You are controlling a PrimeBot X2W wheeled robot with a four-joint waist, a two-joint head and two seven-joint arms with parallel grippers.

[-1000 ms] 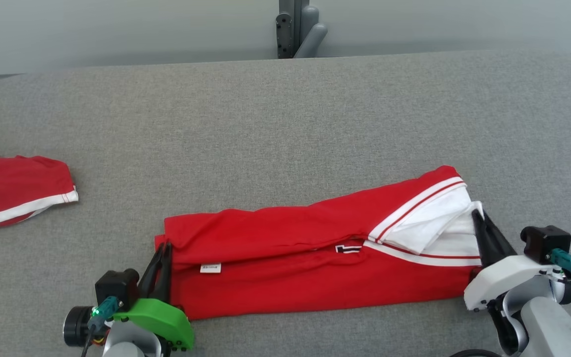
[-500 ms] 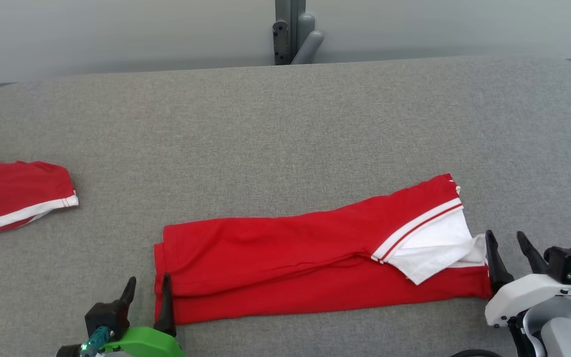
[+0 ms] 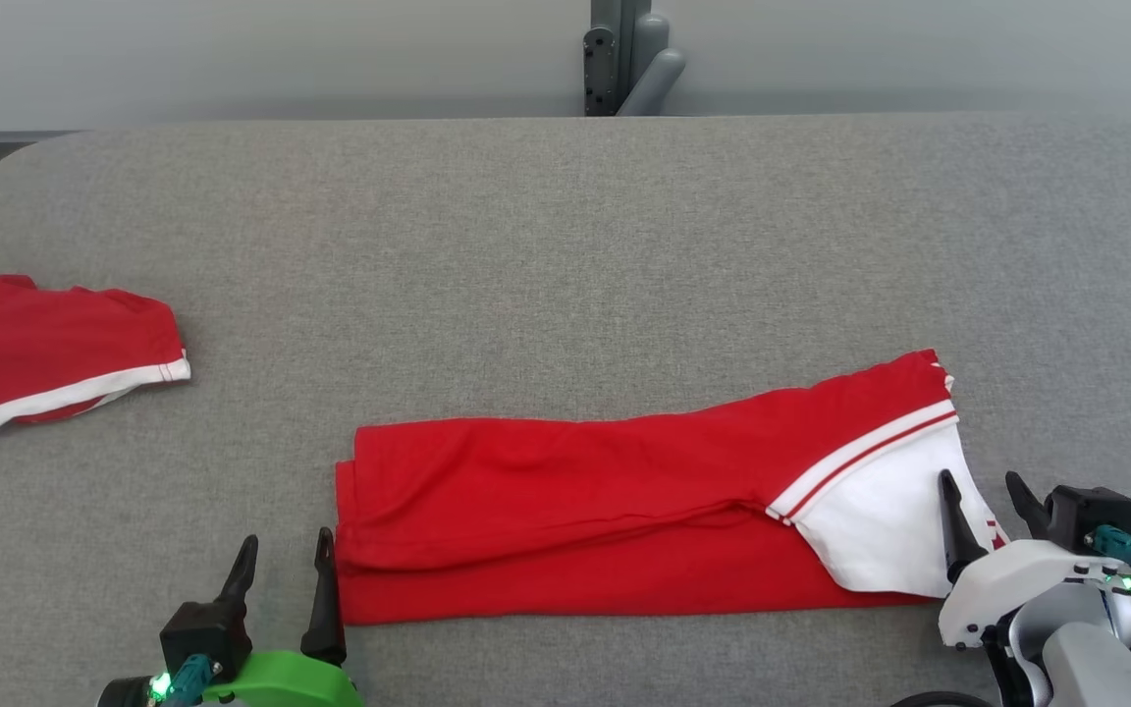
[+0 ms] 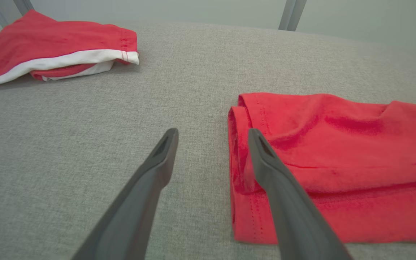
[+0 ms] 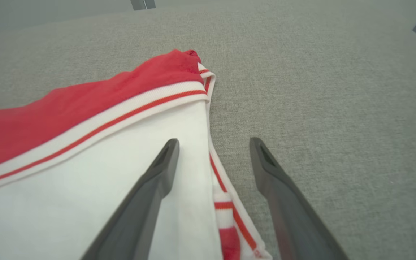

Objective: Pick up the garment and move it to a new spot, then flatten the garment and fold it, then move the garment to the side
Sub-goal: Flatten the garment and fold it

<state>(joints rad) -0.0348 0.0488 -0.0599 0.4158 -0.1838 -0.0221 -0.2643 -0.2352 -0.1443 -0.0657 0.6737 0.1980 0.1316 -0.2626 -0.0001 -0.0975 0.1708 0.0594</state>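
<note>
Folded red garment (image 3: pixel 575 501) lies near the front of the bench (image 3: pixel 565 245), left pincer (image 3: pixel 286 538) spread at its left end, right pincer (image 3: pixel 978 478) spread astride its right edge — grab one layer only and the fold could spring open.

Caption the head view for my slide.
Open left gripper and open right gripper at the ends of a folded red garment on grey table; second garment at left.
</note>
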